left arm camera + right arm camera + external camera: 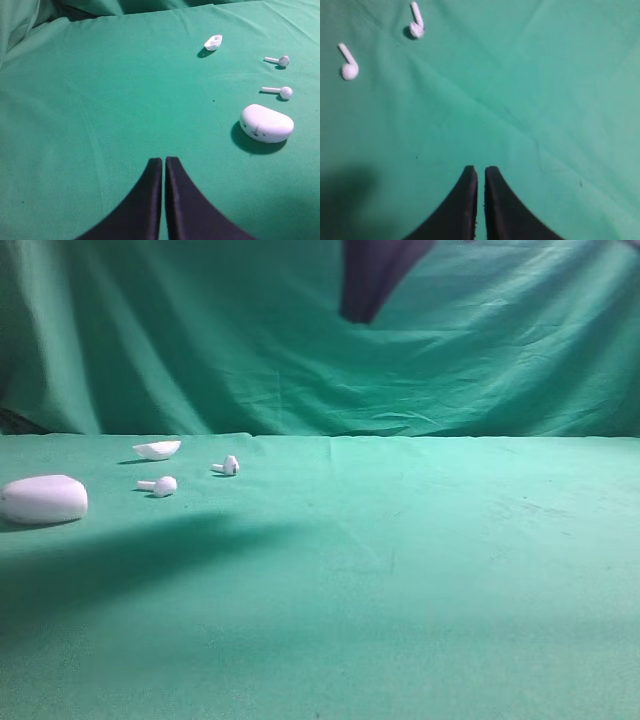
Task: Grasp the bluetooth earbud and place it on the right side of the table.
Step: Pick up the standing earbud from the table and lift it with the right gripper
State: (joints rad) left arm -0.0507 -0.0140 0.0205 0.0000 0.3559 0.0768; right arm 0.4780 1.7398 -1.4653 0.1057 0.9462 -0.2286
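The bluetooth earbud (227, 466), white with a dark spot on its head, lies on the green table (420, 570) at the far left. It also shows in the left wrist view (281, 60) and in the right wrist view (416, 24). My left gripper (164, 160) is shut and empty, well short of the earbud. My right gripper (480, 169) is shut and empty, with the earbud far up and left of it. Part of a gripper shows at the top of the exterior view.
A twin plain white earbud (160, 485) lies just left of the spotted one and shows in both wrist views (281, 92) (347, 64). An oval white case (43, 499) sits at the left edge. A small white shell piece (157, 449) lies behind them.
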